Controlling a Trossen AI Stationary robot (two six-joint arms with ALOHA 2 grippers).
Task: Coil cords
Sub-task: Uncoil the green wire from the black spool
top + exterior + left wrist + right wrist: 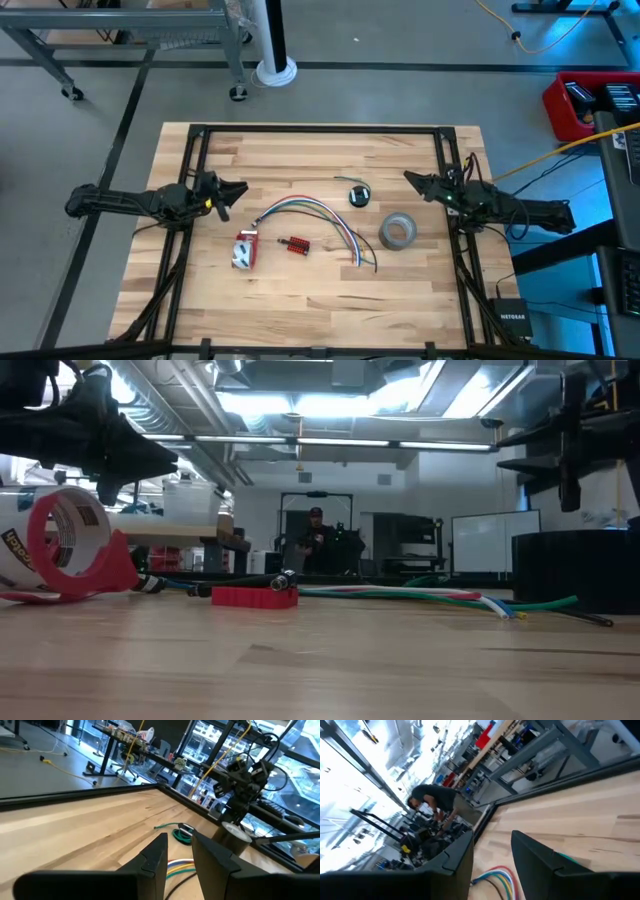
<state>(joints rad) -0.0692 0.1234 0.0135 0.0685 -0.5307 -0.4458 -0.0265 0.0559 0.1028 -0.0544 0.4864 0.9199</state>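
Two dark arms are seen poised above a pale wooden worktop (300,290), neither touching anything. At the left edge, the left end effector (232,190) is held clear of the surface with its fingers parted by a narrow gap and nothing between them. Just beside it a red tape dispenser (244,250) and a small red part (295,244) are laid out, and a fan of multicoloured wires (320,215) is spread across the middle. The cords (359,194), a small dark bundle, are found right of centre, beyond the wires from the left arm and close beside a grey tape roll (398,231). The right end effector (415,181), fingers apart and empty, is judged the nearer, with the bundle lying inward of it. A person is visible in the workshop beyond.
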